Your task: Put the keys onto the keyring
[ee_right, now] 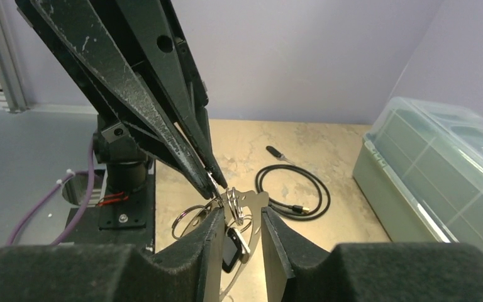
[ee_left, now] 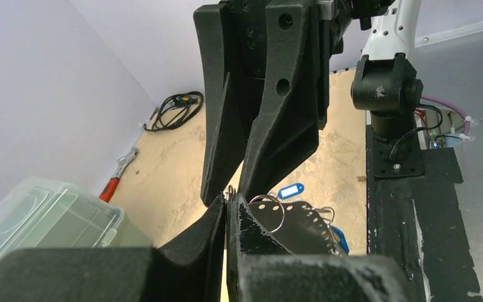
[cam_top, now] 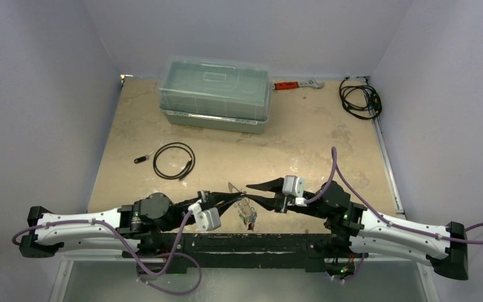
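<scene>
The left fingers (ee_left: pixel 251 231) are clenched on the rim of the keyring (ee_left: pixel 305 220), holding it on edge above the surface (cam_top: pixel 289 138) at the lower middle of the top view. The right fingers (ee_right: pixel 210 246) stand a narrow gap apart astride the keyring's top edge; whether they press on it cannot be told. The keys (ee_right: pixel 233 246) hang between them on thin wire rings, with a blue tag (ee_left: pixel 291 190) lying beyond. A cable (cam_top: pixel 174 161) lies at centre left and a box (cam_top: pixel 215 93) at the upper middle.
</scene>
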Tool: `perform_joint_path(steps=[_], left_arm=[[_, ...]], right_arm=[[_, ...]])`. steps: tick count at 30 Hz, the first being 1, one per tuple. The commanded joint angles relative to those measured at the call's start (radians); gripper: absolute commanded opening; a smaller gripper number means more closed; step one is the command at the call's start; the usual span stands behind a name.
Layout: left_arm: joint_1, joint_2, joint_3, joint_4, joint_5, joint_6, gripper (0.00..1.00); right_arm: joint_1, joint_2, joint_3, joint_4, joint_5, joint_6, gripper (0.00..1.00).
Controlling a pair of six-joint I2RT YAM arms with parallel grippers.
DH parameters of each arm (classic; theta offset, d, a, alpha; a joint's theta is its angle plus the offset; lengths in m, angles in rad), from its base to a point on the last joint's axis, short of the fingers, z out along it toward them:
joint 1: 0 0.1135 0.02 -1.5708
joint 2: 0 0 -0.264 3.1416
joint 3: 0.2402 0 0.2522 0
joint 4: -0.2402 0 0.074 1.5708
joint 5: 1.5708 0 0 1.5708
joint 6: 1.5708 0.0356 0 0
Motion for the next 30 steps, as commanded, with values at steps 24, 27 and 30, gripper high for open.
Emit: perform_joint_path(steps=[24,27,30], left_arm=[[0.001,-0.02,0.041,0.052,0.032,-0.018,0.0],[0.001,-0.021,0.039,0.056,0.037,-0.019,0.0],[0.001,-0.022,0.036,0.058,0.036,-0.02,0.0]], right_arm=[[0.01,0.024,0.091,-0.046,-0.097,-0.026,0.34],[0.01,0.034,0.087,-0.031,-0.089,-0.027,0.25],[0.01,0.037,0.085,-0.021,-0.082,-0.026,0.15]])
